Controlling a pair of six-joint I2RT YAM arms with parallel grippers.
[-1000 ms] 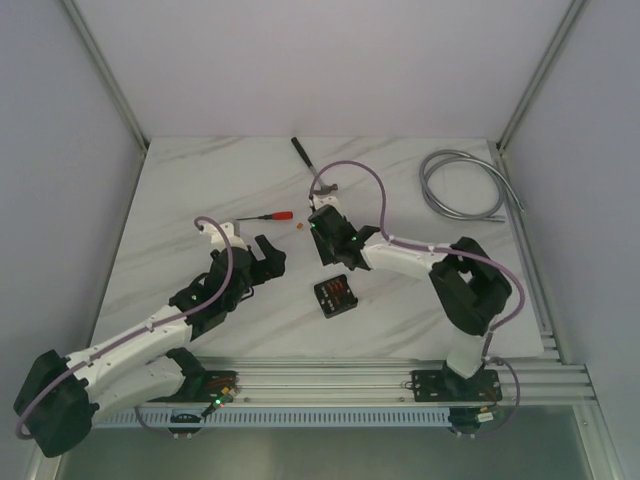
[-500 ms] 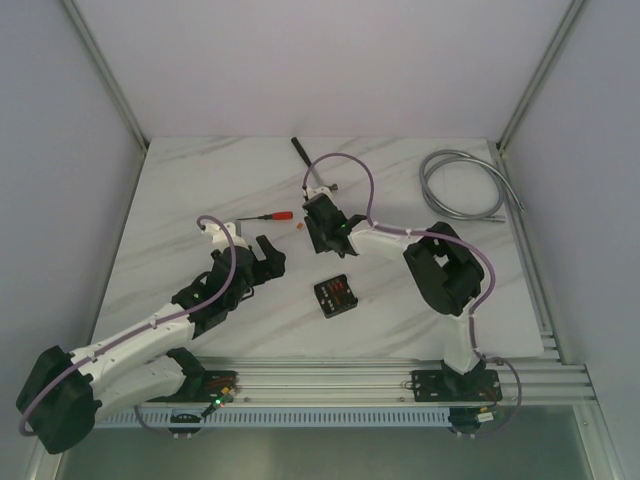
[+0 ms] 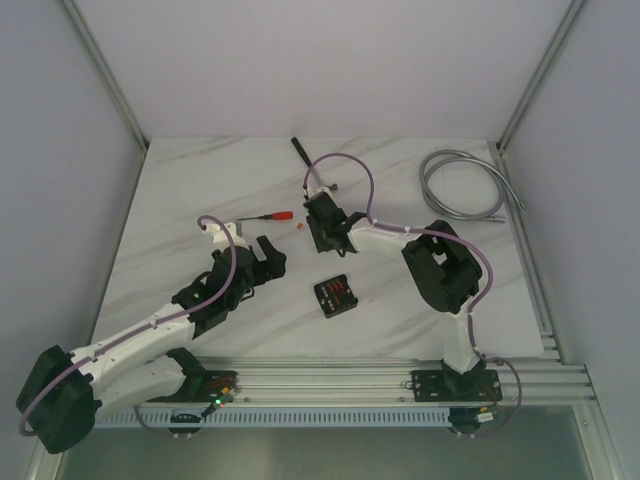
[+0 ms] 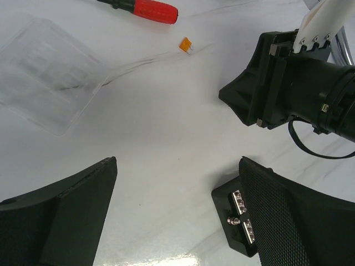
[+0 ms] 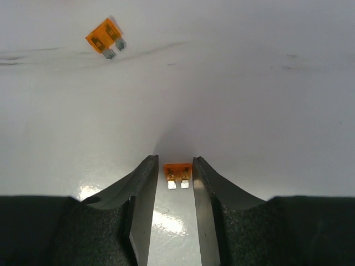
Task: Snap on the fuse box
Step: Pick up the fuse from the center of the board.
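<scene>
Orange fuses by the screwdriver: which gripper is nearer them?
Right. The right gripper straddles one orange fuse, a finger on each side, with the other fuse just ahead on the table. The left gripper stands open, well back from both.

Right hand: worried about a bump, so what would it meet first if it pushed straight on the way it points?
The small orange fuse between the fingertips of the right hand, then probably the table beneath it. The other fuse lies aside, upper left.
</scene>
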